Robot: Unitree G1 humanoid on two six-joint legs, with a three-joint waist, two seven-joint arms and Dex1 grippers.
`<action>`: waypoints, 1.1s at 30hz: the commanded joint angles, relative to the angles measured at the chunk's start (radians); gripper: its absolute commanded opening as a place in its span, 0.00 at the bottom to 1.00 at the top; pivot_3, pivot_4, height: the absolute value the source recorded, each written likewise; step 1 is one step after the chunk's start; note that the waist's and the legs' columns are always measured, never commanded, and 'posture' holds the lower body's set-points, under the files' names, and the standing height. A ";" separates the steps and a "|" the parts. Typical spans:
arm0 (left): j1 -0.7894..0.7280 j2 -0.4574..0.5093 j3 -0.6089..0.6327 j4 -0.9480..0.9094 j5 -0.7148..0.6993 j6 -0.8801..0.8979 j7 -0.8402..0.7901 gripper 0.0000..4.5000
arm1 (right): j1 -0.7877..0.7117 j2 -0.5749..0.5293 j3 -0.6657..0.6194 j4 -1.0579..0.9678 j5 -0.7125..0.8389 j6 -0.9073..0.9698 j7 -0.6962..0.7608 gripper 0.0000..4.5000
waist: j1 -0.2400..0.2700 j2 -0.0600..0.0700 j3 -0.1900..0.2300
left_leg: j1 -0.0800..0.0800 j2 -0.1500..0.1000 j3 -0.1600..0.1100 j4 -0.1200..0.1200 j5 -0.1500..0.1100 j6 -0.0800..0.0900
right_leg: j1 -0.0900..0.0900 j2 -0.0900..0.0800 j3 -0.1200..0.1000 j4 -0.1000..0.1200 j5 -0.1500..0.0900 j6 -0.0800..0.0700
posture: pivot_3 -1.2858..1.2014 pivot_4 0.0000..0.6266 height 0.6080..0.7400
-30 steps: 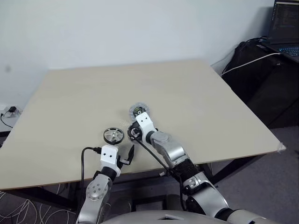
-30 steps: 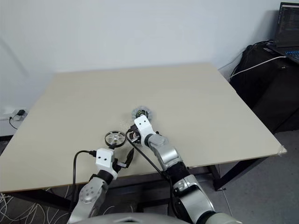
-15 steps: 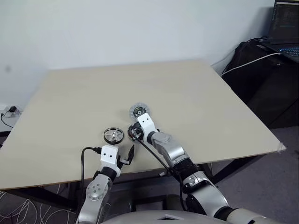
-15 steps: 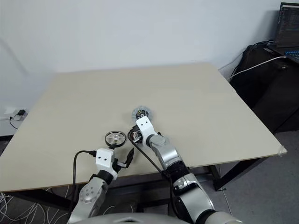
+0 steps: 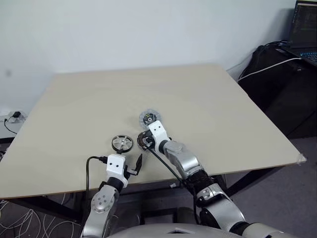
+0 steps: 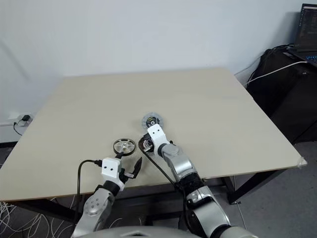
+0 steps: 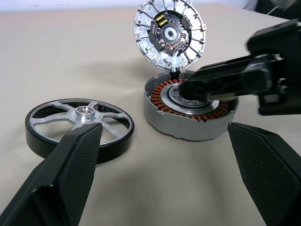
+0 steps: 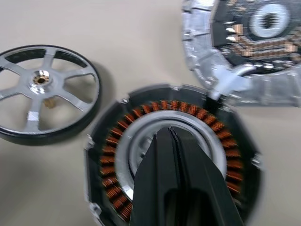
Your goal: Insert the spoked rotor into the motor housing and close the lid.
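Resting its pressed-together right gripper (image 8: pixel 171 141) in the motor housing (image 7: pixel 190 110), it risked scraping the windings or nudging it into the spoked rotor (image 7: pixel 79 123), left gripper (image 7: pixel 164 176) spread idle.

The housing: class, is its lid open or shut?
Open. The lid stands swung up behind the housing, its inner face with the dark centre showing, and the copper windings lie uncovered.
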 commanded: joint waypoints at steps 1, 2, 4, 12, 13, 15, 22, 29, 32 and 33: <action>-0.016 0.001 0.005 -0.009 -0.006 -0.012 -0.009 1.00 | 0.014 -0.014 -0.019 -0.045 0.007 0.027 0.002 0.01 | -0.002 0.000 0.000 | 0.000 0.000 0.000 0.000 0.000 0.000 | 0.000 0.000 0.000 0.000 0.000 0.000 | 0.52 0.00 1.00; -0.017 0.001 0.005 -0.009 -0.007 -0.012 -0.010 1.00 | 0.015 -0.015 -0.021 -0.051 0.008 0.031 0.001 0.01 | -0.002 0.000 0.000 | 0.000 0.000 0.000 0.000 0.000 0.000 | 0.000 0.000 0.000 0.000 0.000 0.000 | 0.52 0.00 1.00; -0.018 0.001 0.004 -0.008 -0.007 -0.011 -0.013 1.00 | 0.018 -0.014 -0.023 -0.064 0.011 0.038 -0.002 0.01 | -0.001 0.000 0.000 | 0.000 0.000 0.000 0.000 0.000 0.000 | 0.000 0.000 0.000 0.000 0.000 0.000 | 0.52 0.00 1.00; -0.014 -0.004 0.012 -0.013 0.007 -0.018 0.004 1.00 | 0.034 0.014 -0.024 -0.171 0.065 -0.009 0.034 0.01 | -0.002 0.000 0.000 | 0.000 0.000 0.000 0.000 0.000 0.000 | -0.001 0.000 0.000 0.000 0.000 0.000 | 0.52 0.00 1.00; -0.012 -0.006 0.016 -0.014 0.012 -0.020 0.013 1.00 | 0.042 0.017 -0.027 -0.197 0.078 -0.022 0.043 0.01 | -0.002 0.000 0.000 | 0.000 0.000 0.000 0.000 0.000 0.000 | -0.001 0.000 0.000 0.000 0.000 0.000 | 0.52 0.00 1.00; -0.005 -0.019 0.033 -0.021 -0.005 -0.022 0.032 1.00 | 0.074 0.020 -0.036 -0.282 0.110 -0.028 0.059 0.01 | -0.003 0.000 0.000 | -0.001 0.000 0.000 -0.001 0.000 0.000 | -0.001 0.000 0.000 0.000 0.000 0.000 | 0.52 0.00 1.00; 0.012 -0.117 0.176 -0.084 -0.178 0.023 0.103 1.00 | 0.232 -0.052 -0.061 -0.564 0.179 0.037 0.081 0.01 | 0.008 -0.003 0.001 | -0.002 0.000 -0.001 0.000 -0.001 -0.001 | -0.001 -0.001 -0.001 -0.001 0.000 0.000 | 0.52 0.00 1.00; -0.048 -0.137 0.259 -0.088 -0.291 0.198 0.145 1.00 | 0.368 -0.116 -0.076 -0.689 0.216 0.061 0.093 0.01 | 0.009 -0.007 0.004 | -0.002 0.001 -0.001 0.001 -0.001 -0.002 | -0.001 0.000 -0.002 -0.001 -0.001 0.001 | 0.52 0.00 1.00; -0.084 -0.128 0.262 -0.078 -0.320 0.282 0.134 1.00 | 0.408 -0.151 -0.058 -0.706 0.219 0.037 0.125 0.01 | 0.009 -0.011 0.007 | -0.002 0.001 -0.001 0.001 -0.001 -0.002 | 0.000 0.000 -0.002 -0.001 -0.001 0.001 | 0.52 0.00 1.00; -0.094 -0.126 0.261 -0.079 -0.341 0.314 0.118 1.00 | 0.418 -0.164 -0.053 -0.708 0.222 0.026 0.141 0.01 | 0.009 -0.012 0.007 | -0.002 0.001 -0.001 0.001 -0.001 -0.001 | 0.000 0.000 -0.002 -0.002 -0.001 0.001 | 0.52 0.00 1.00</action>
